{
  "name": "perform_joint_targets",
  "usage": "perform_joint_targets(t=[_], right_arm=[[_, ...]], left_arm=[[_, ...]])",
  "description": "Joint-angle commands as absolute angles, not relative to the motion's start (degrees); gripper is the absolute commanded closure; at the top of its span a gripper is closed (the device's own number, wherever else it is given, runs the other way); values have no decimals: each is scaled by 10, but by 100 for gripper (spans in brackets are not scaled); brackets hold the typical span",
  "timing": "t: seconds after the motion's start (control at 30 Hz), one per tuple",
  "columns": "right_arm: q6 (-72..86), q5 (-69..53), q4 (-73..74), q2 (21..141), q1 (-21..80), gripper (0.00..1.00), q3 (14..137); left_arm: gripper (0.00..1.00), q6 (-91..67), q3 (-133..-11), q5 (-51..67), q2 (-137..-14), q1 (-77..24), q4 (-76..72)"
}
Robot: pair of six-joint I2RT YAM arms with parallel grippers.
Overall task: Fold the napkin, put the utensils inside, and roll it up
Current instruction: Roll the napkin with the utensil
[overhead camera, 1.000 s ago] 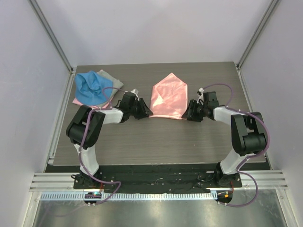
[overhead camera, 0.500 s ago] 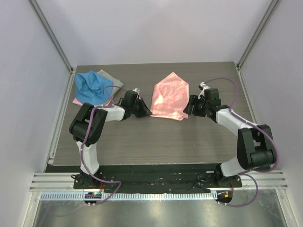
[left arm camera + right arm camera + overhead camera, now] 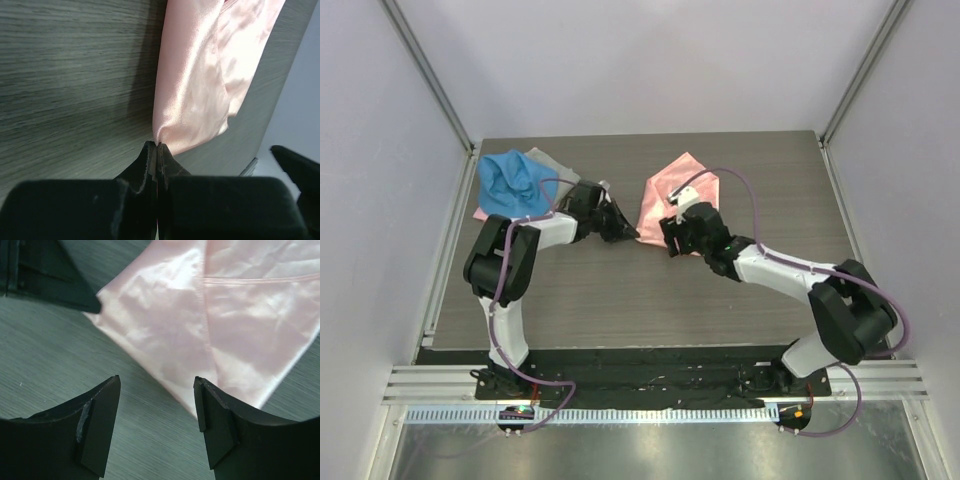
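Note:
The salmon-pink satin napkin (image 3: 678, 190) lies folded in the middle of the table. My left gripper (image 3: 631, 236) is shut on its near-left corner, and the left wrist view shows the cloth (image 3: 195, 85) pinched between the closed tips (image 3: 158, 145). My right gripper (image 3: 669, 238) hovers open over the napkin's near edge. In the right wrist view its fingers (image 3: 157, 390) straddle the table beside the cloth's edge (image 3: 225, 325), with nothing between them. The left gripper's tip (image 3: 75, 295) shows at the corner there. The utensils are out of view.
A blue cloth (image 3: 510, 183) lies crumpled at the back left over a grey cloth (image 3: 553, 166), with a strip of pink cloth (image 3: 484, 213) showing beneath it. Grey walls and metal posts close in the dark wood table (image 3: 620, 300).
My left gripper has closed on the napkin's corner. The right arm has swung left from the napkin's right corner to its near edge, jaws opening wider.

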State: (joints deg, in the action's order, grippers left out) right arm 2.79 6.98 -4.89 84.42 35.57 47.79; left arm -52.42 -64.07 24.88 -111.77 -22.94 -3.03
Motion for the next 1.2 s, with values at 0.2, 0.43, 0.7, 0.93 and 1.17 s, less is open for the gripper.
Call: perform_joint_targets(t=[0.2, 0.43, 0.7, 0.93, 1.17], right_arm=[[-103, 202, -171, 963, 485, 32, 540], [-174, 322, -233, 1052, 532, 32, 570], [-211, 401, -279, 1116, 534, 33, 565], [-219, 453, -300, 1130, 535, 36, 531], [-196, 477, -297, 1101, 533, 37, 488]], left_arm=[[100, -553, -663, 330, -1120, -200, -12], [100, -558, -657, 345, -1116, -191, -11], [100, -559, -650, 351, -1108, -178, -11], [100, -561, -644, 356, -1105, -165, -11], [100, -558, -635, 358, -1100, -152, -11]])
